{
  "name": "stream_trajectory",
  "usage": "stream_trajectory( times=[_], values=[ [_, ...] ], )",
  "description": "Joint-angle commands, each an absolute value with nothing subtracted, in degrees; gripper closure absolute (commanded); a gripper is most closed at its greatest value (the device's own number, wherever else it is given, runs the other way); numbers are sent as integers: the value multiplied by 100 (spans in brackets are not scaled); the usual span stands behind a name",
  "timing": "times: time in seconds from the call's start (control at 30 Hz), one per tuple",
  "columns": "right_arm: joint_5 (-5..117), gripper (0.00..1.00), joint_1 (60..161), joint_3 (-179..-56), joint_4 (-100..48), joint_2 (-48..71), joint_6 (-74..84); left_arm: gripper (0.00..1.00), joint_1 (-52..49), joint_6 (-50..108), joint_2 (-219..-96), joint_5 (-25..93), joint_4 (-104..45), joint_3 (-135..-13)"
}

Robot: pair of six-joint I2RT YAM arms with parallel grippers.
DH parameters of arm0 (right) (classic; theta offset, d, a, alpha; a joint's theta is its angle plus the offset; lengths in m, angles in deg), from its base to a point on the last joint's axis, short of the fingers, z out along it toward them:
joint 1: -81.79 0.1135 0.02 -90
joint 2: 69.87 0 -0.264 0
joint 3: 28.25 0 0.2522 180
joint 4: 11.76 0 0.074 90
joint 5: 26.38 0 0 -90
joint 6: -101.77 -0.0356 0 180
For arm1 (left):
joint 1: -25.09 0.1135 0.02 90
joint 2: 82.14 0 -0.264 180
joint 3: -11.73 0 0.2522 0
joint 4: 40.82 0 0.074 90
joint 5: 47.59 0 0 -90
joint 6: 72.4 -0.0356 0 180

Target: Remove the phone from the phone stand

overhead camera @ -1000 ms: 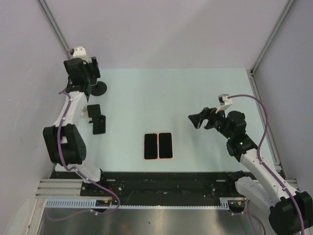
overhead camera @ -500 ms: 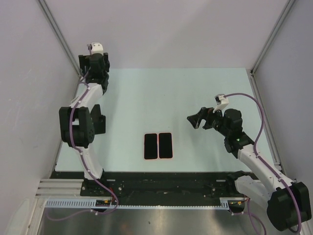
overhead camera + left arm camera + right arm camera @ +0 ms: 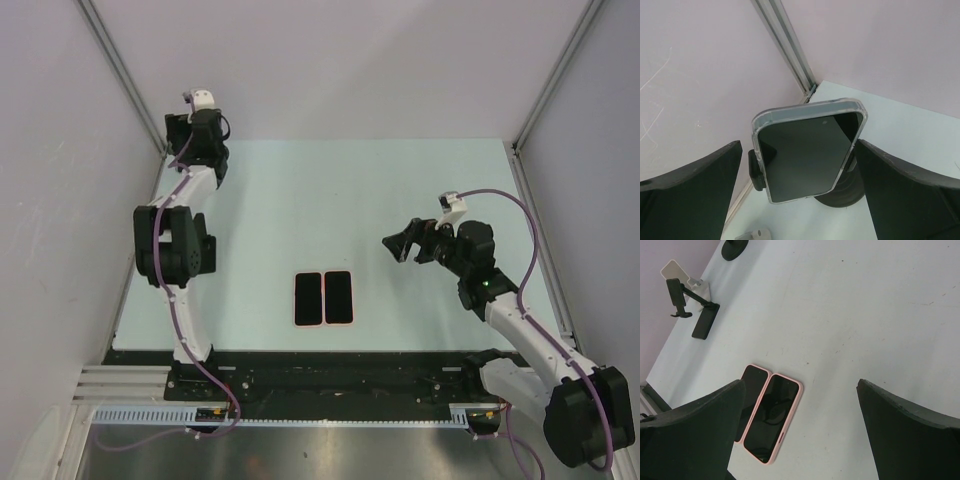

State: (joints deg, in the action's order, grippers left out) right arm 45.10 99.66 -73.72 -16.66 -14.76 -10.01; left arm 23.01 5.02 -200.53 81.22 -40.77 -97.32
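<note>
A phone (image 3: 807, 147) in a clear case, screen dark, sits in a black phone stand (image 3: 842, 192) with side clamps and a round base, near the table's far left corner. My left gripper (image 3: 797, 147) is open, one finger on each side of the phone, with a gap on the left side. In the top view the left gripper (image 3: 198, 150) covers the phone and stand. My right gripper (image 3: 400, 243) is open and empty above the table's right half, and shows the same in its wrist view (image 3: 800, 390).
Two pink-cased phones (image 3: 324, 297) lie side by side face up at centre front, also in the right wrist view (image 3: 767, 415). A second, empty black stand (image 3: 690, 305) stands at the left, partly behind my left arm (image 3: 165, 245). A frame rail (image 3: 785, 45) and wall are close behind the phone.
My left arm has swung to the right, bringing the gripper over the stand at the far left corner. The right gripper has barely moved.
</note>
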Motion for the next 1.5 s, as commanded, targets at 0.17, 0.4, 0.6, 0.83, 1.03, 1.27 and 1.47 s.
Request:
stream_trajectory(
  times=[0.17,0.4,0.6,0.83,1.03,1.27,1.47],
  values=[
    [4420,0,9928,-7365,-1375,-1406,-941,0,2342,740,-20071,8232,-4244,-9854],
    [4368,0,9937,-7365,-1357,-1371,-941,0,2430,1056,-19517,7740,-4235,-9546],
    [4367,0,9955,-7365,-1357,-1388,-923,0,2492,1347,-19192,7292,-4235,-9423],
    [4376,0,9963,-7365,-1366,-1371,-923,0,2878,1645,-18920,6001,-4191,-9213],
    [4350,0,9981,-7374,-1331,-1327,-897,0,3458,1725,-18743,4033,-3998,-9072],
    [4271,0,10016,-7365,-1304,-1300,-862,9,3792,1374,-19103,2862,-3542,-9475],
    [4183,0,10016,-7365,-1269,-1274,-826,21,3942,1224,-19560,2379,-3119,-10099]
  ],
)
